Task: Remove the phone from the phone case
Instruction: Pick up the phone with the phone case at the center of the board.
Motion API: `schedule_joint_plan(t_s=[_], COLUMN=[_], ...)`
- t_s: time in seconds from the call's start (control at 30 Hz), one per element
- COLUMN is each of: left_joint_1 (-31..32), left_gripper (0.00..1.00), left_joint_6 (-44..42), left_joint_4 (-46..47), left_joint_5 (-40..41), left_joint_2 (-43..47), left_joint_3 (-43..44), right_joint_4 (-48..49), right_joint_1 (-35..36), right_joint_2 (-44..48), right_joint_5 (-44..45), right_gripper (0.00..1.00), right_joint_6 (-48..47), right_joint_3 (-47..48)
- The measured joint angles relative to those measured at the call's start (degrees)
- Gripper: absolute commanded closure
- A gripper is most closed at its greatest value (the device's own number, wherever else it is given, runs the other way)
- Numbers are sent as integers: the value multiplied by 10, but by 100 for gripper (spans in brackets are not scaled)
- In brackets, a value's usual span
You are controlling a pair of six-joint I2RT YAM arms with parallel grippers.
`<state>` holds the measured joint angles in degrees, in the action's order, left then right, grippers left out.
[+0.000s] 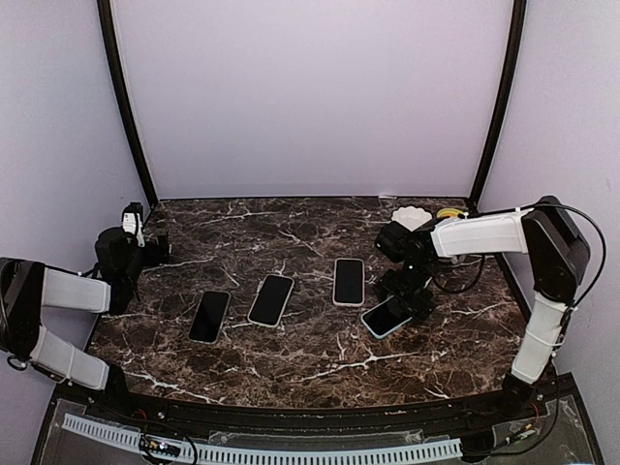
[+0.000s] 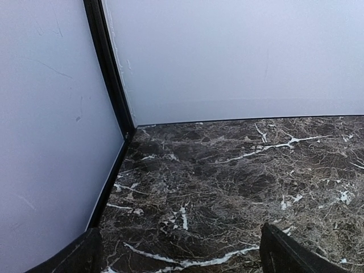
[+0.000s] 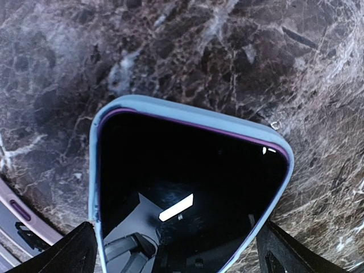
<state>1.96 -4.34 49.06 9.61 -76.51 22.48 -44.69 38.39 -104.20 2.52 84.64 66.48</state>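
The phone (image 3: 187,182) lies screen-up on the marble table, its dark glass framed by a light blue phone case (image 3: 193,116). It is the rightmost handset (image 1: 387,316) in the top view. My right gripper (image 3: 179,253) hovers low over it, open, with one finger (image 3: 71,253) at each long side of the case; in the top view this gripper (image 1: 407,291) covers the phone's far end. My left gripper (image 1: 147,244) is open at the far left and holds nothing. It (image 2: 182,256) faces the back left corner, over bare marble.
Three more phones lie in a row: a black one (image 1: 209,316), one with a pale rim (image 1: 271,299) and one with a white rim (image 1: 349,281). A white scalloped object (image 1: 413,217) and a yellow item (image 1: 448,212) sit at the back right. Walls enclose the table.
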Motion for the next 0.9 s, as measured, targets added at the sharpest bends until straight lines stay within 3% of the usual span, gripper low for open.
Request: schedule_joint_plan(t_s=[0.2,0.4,0.67,0.73,0.9], left_joint_1=[2,2,3,3,3], left_gripper=[2,2,5,5,5], left_joint_6=[-1,-4,-5,-1,32], left_joint_4=[-1,-1,-17,-21,-56], left_joint_5=[-2,-8,-12,-13,-32], left_joint_2=[0,0,-1,-1,-1], left_joint_3=[0,0,7,11,31], right_joint_4=[-10,-27,-61,-59,-43], right_joint_1=[0,0,0,0,3], right_joint_2=[-13,-24,-46,-46,-43], right_joint_5=[-2,2,11,14,26], right_gripper=[2,16,45,59,66], right_joint_6=[-7,-5,-27,-41,-93], right_joint_3=[13,26,62,62,63])
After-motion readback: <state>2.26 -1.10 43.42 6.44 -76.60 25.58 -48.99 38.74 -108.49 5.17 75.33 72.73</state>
